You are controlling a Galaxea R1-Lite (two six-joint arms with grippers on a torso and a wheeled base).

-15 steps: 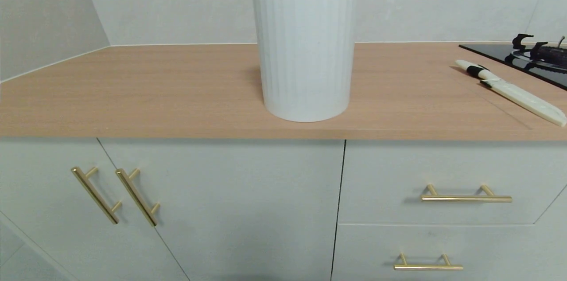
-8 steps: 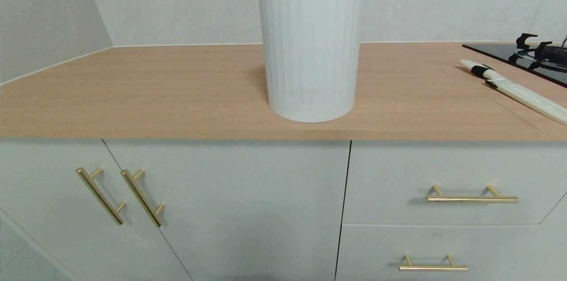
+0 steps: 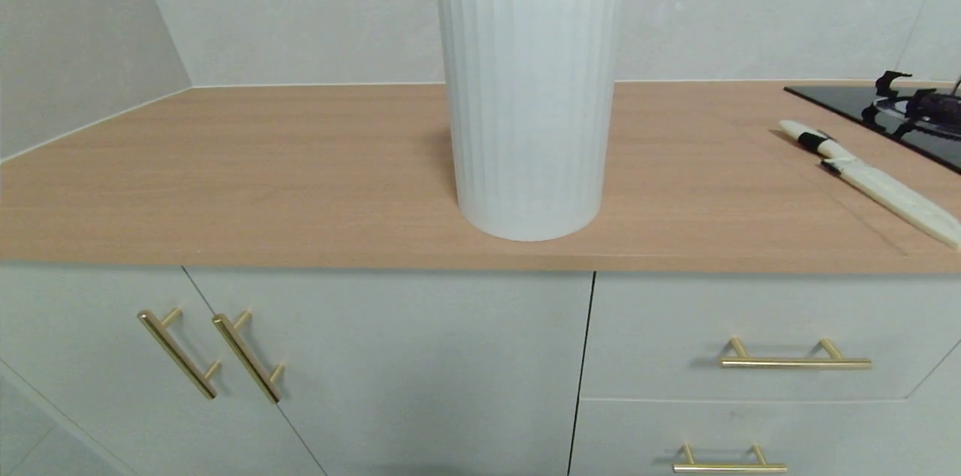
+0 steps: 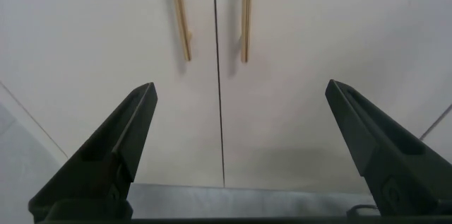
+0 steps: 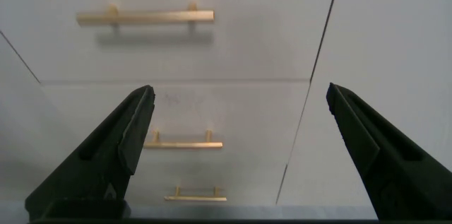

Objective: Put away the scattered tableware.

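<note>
Head view has a pale knife (image 3: 871,179) with a black band lying flat on the table (image 3: 225,176), and a ribbed white holder (image 3: 529,108) standing upright near the table's front edge. The knife is well apart from the holder, close to a black hob (image 3: 848,97).

Both tools hang below the tabletop, facing the cabinet fronts. The left tool (image 4: 239,86) looks at a pair of door handles (image 4: 181,15), and the right tool (image 5: 239,88) at a stack of drawer handles (image 5: 145,18). Each has its fingers spread wide, holding and touching nothing.

From the right tool, the knife lies up and outward to that arm's own side, above the drawers. The right arm is therefore judged the nearer. From the left tool, the knife sits up and far across, beyond the holder.

The knife's long axis runs on a slant, from its banded end farther back to its other end near the front edge. A grasp would likely need the fingers set across that slant, after the tool has been raised above the table.
</note>
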